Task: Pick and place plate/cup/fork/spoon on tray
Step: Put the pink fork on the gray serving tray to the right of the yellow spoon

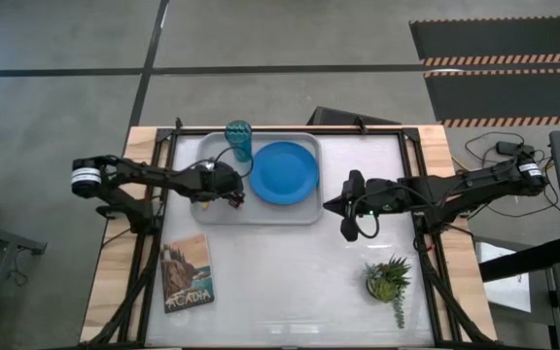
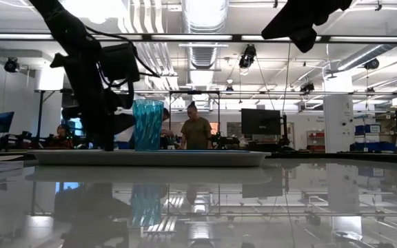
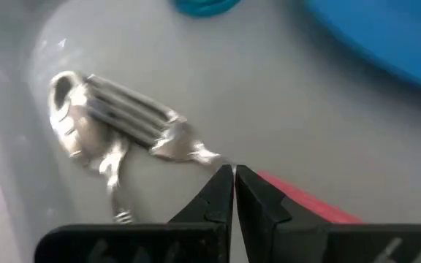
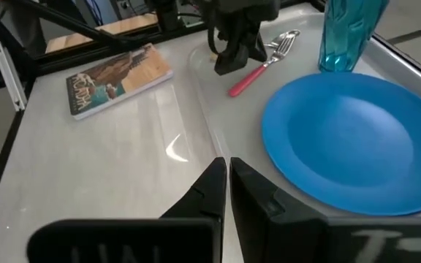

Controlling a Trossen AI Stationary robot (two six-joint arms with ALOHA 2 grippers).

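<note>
**Fork and spoon lying in the tray, both arms closed and holding nothing**

Nearest my viewpoint on the desk (image 1: 290, 282) I see a book (image 1: 187, 273) at the left front and a small plant (image 1: 388, 280) at the right front, well apart from each other.

Farther in, my right end effector (image 1: 346, 207) hovers over bare desk just right of the tray (image 1: 261, 213); its fingers are pressed together and empty.

My left end effector (image 1: 229, 194) sits over the tray's left part, fingers together with nothing between them. In the left wrist view its tips (image 3: 233, 177) are right above the fork (image 3: 188, 142), about where the metal neck meets the pink handle. The fork's tines lie across the bowl of the spoon (image 3: 86, 142), both flat on the tray floor near its left wall.

The plate (image 1: 284, 173) rests in the tray's right half. The cup (image 1: 238, 139) stands upright in the tray's far left area, beside the plate.

Beyond the desk, the low view shows a person (image 2: 196, 129) standing in the room.
</note>
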